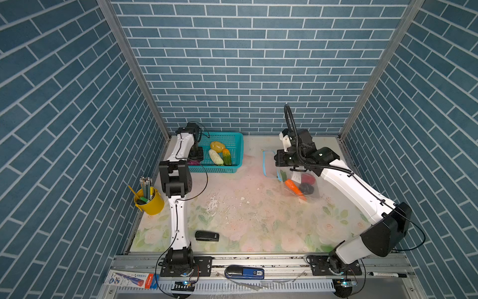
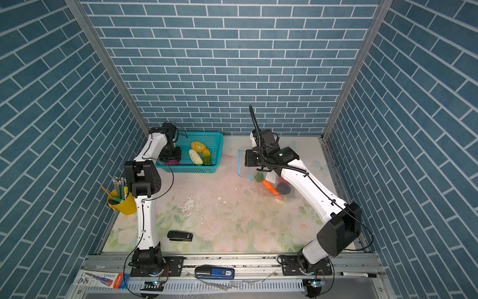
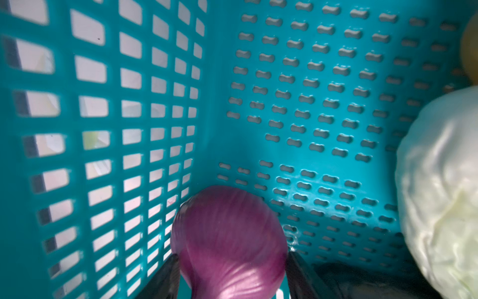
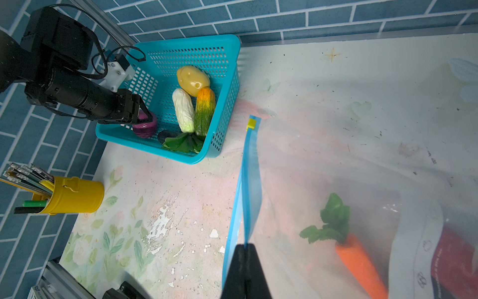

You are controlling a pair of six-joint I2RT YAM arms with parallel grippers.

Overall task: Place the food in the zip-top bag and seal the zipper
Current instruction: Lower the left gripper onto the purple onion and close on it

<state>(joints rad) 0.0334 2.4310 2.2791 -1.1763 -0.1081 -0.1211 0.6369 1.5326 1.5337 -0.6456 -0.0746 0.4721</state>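
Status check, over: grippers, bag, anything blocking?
Left gripper astride purple onion in teal basket, grip unconfirmed. Right gripper shut on zipper; zip-top bag mouth open, carrot inside. Nothing between basket and bag.

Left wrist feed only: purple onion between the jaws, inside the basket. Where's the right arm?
Observer: Across the table. Its jaws are shut on the blue zipper of the clear bag.
Operator: Anything in the bag?
Observer: A carrot, a red piece and a dark piece.
Operator: Slider position?
Observer: The yellow slider sits at the zipper's far end, away from those jaws.
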